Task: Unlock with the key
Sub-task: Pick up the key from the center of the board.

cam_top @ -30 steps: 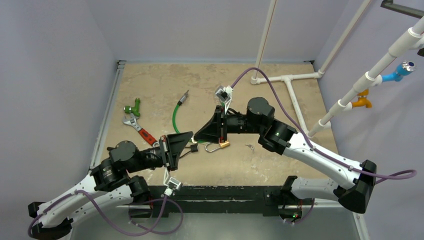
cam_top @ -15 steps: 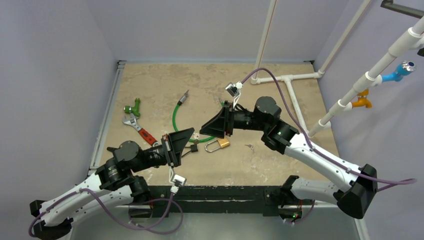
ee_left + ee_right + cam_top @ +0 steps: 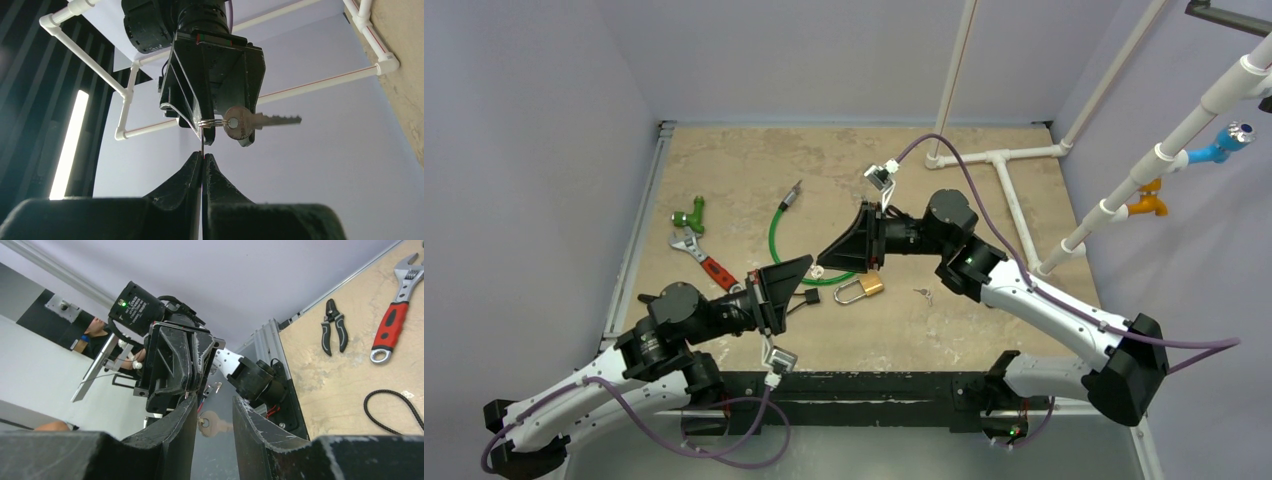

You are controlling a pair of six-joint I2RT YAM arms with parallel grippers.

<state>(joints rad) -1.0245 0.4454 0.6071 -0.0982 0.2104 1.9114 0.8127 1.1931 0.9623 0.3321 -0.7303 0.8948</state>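
Right gripper off the padlock, up at the key
Your left gripper (image 3: 202,156) is pinched tight on one key, another dangling from its ring (image 3: 210,122). Your right gripper (image 3: 214,402), jaws now partly apart, is raised to face it. The padlock (image 3: 861,290) lies unheld on the surface (image 3: 964,320).

No legible text, label, brand, number in any view; key (image 3: 245,122), padlock (image 3: 871,287) show nothing readable.

I see pale lilac walls (image 3: 824,50) enclosing a beige, mottled tabletop (image 3: 734,170), with white pipe framing (image 3: 1024,153) at its right.
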